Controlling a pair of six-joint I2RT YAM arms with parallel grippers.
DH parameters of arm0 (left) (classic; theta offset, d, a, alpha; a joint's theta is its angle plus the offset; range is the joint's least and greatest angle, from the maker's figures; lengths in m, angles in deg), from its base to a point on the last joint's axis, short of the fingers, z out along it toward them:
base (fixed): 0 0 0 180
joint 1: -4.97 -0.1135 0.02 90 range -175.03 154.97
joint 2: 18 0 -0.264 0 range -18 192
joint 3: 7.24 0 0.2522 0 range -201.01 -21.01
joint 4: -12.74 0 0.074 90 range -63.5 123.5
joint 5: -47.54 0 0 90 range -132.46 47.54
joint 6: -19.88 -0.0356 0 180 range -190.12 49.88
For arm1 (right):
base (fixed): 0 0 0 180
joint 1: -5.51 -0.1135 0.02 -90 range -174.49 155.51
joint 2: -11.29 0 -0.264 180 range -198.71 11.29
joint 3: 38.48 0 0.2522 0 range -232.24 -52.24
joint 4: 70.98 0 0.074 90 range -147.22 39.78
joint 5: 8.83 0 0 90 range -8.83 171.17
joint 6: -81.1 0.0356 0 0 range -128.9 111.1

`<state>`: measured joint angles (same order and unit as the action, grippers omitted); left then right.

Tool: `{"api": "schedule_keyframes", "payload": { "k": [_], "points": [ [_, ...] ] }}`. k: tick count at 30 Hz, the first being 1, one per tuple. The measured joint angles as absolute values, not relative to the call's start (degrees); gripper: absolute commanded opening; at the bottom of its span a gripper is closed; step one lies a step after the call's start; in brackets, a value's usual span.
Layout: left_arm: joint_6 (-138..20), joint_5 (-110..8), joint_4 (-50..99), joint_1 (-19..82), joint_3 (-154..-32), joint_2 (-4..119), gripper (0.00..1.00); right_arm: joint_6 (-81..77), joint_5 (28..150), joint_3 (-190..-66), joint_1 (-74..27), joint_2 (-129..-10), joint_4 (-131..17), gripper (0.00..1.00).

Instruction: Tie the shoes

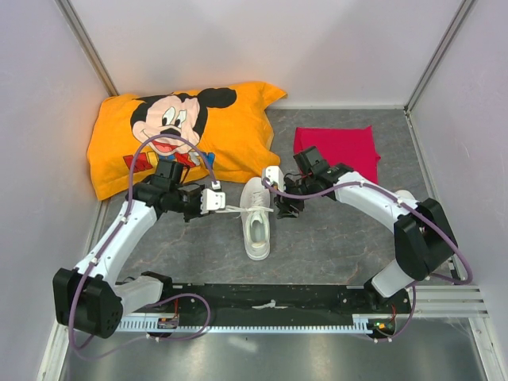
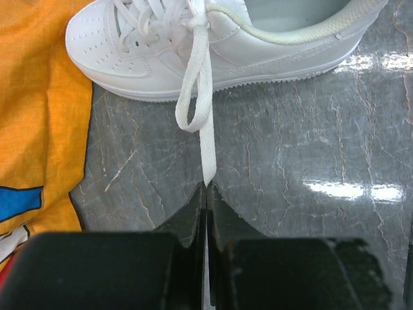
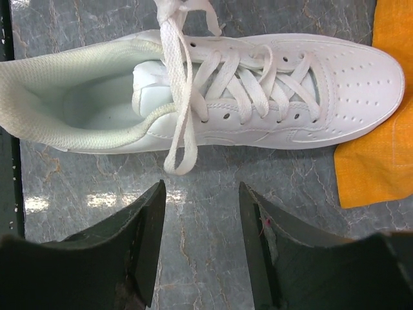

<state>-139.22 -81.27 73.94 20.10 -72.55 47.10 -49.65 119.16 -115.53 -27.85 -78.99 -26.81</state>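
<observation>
One white shoe lies on the marble-patterned table between both arms, toe toward the pillow. In the left wrist view the shoe is seen side-on, and a lace end runs taut from its knot down into my left gripper, which is shut on it. A short lace loop hangs beside that strand. From the right wrist camera, the shoe shows its laced top. A lace loop droops over its side, just above my right gripper, which stands open with nothing between its fingers.
An orange Mickey Mouse pillow lies at the back left, its edge close to the shoe's toe. A red cloth lies at the back right. White walls enclose the table on three sides.
</observation>
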Motion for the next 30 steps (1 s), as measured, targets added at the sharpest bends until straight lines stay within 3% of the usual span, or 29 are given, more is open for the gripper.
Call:
{"api": "schedule_keyframes", "payload": {
  "k": [21,30],
  "points": [
    [-141.7,-77.6,77.4,18.4,-70.1,43.9,0.04,-54.1,124.1,-119.6,-27.9,-80.1,-23.5,0.58],
    [-139.6,-81.4,75.0,18.6,-70.1,47.3,0.35,-54.2,125.2,-120.9,-28.7,-81.6,-22.8,0.55]
  ]
}}
